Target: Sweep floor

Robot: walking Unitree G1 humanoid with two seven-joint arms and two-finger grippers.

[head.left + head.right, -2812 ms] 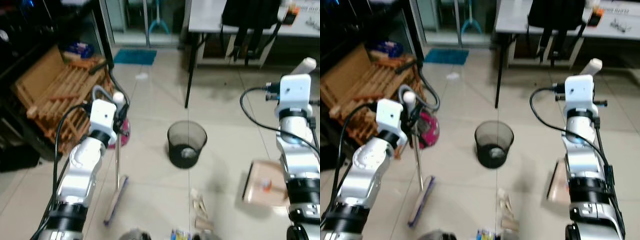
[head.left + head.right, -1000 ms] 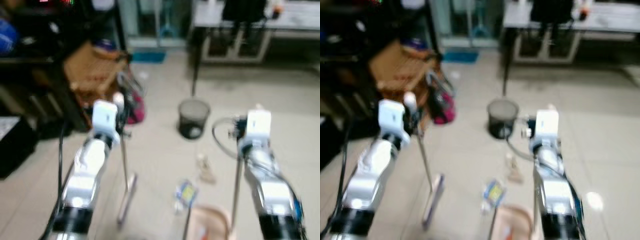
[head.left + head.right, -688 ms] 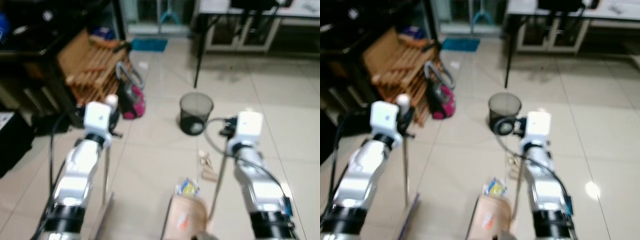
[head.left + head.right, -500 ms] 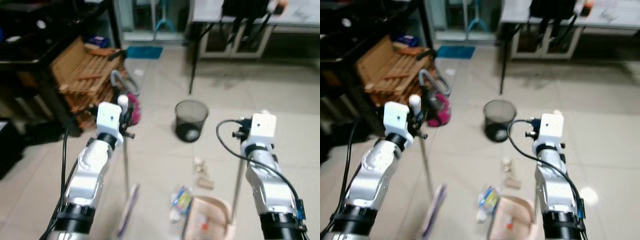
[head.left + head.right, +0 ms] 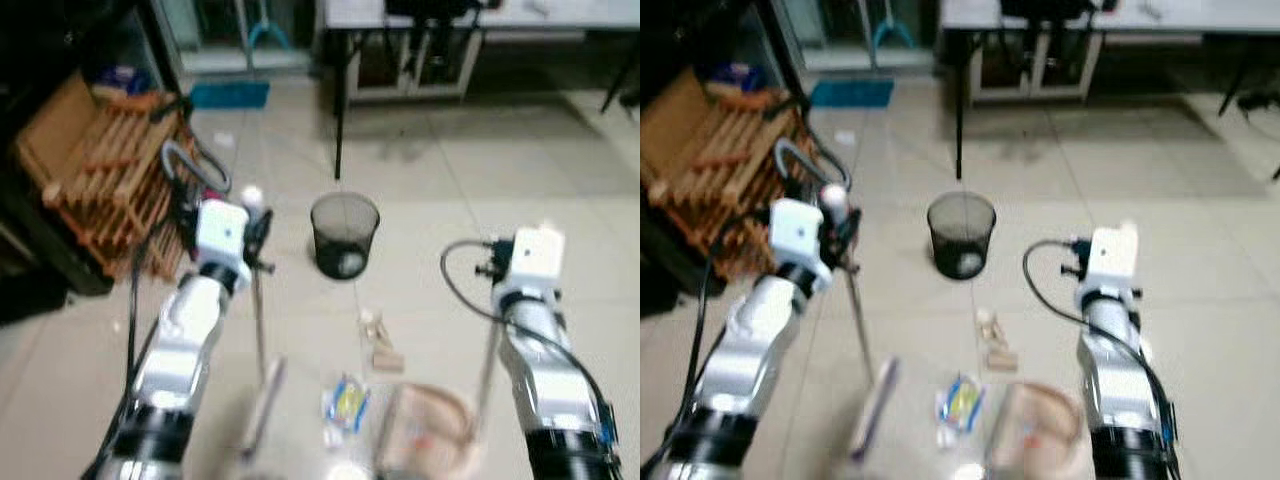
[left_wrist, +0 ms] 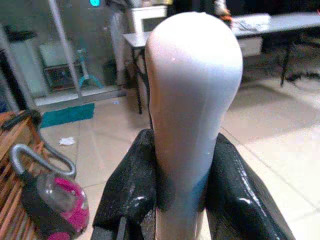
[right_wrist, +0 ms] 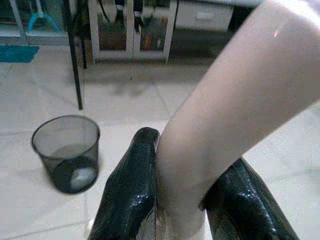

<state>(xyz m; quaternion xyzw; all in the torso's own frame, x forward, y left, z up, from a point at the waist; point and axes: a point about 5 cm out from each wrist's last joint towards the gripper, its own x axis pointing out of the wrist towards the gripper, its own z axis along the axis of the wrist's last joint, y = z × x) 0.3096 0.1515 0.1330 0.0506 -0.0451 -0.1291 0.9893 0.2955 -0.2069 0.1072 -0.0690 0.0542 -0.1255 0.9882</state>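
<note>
My left claw (image 6: pixel 175 185) is pinching the white top of the broom handle (image 6: pixel 192 100), broom head (image 5: pixel 262 408) down on the floor below it. My right claw (image 7: pixel 180 195) grips the dustpan handle (image 7: pixel 225 115), with the dustpan (image 5: pixel 425 440) on the floor beneath. Litter (image 5: pixel 347 400) lies between both claws, the mesh bin (image 5: pixel 344 235) beyond.

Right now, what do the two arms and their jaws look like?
Left arm and right arm: silver-white shells, black joint rings, a white boxy module at each wrist, looping black cables. Left gripper and right gripper: two long glossy black fingers each.
</note>
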